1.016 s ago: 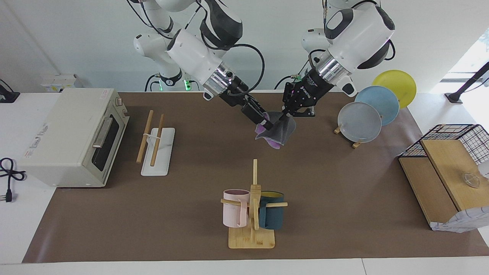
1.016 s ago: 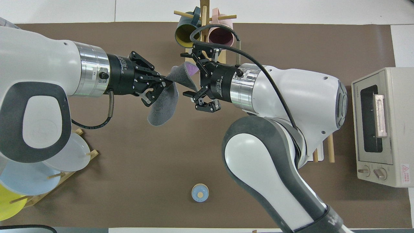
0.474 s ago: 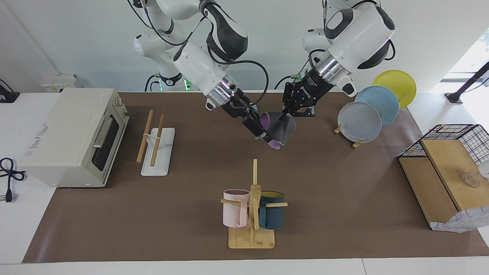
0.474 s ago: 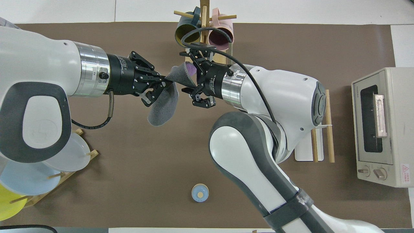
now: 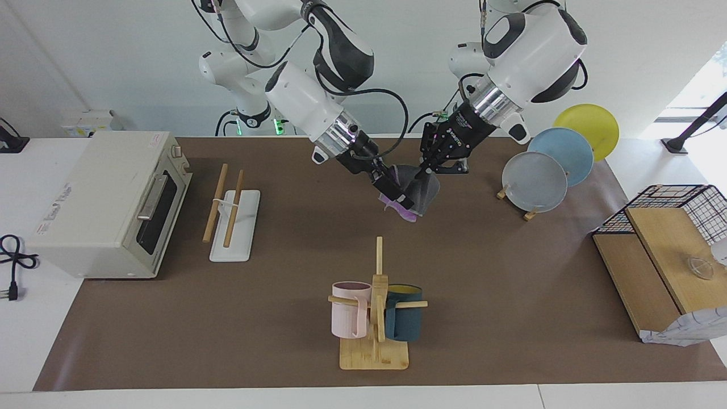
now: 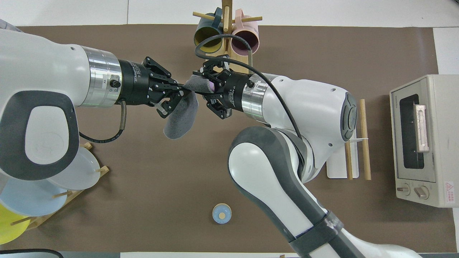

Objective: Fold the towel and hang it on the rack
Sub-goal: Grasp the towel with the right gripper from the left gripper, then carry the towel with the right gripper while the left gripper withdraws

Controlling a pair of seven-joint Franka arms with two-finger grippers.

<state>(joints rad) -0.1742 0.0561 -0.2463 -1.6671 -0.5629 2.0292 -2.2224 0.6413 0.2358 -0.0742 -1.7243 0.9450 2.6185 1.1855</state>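
Facing view showed the towel (image 5: 419, 192) held up in the air over the brown mat of the desk (image 5: 488, 267), between the two arms, in the middle stretch of the desk close to the robots' end. The left gripper (image 5: 425, 168) was clenched on the towel's upper edge, so that the dark grey face hung down from it and a strip of purple showed at the bottom. The right gripper (image 5: 401, 195) was at the cloth's lower part, on the side toward the right arm's end of the desk, its fingers on either side of the fabric; whether they had fully pinched it I could not tell.

In the overhead view the left gripper (image 6: 180, 91) and the right gripper (image 6: 203, 89) faced each other, tip to tip, with the towel (image 6: 181, 116) bunched between them and a grey fold drooping below.

The rack (image 5: 230, 212) stood bare, well apart from the towel, toward the right arm's end of the desk beside the toaster oven (image 5: 108, 204).
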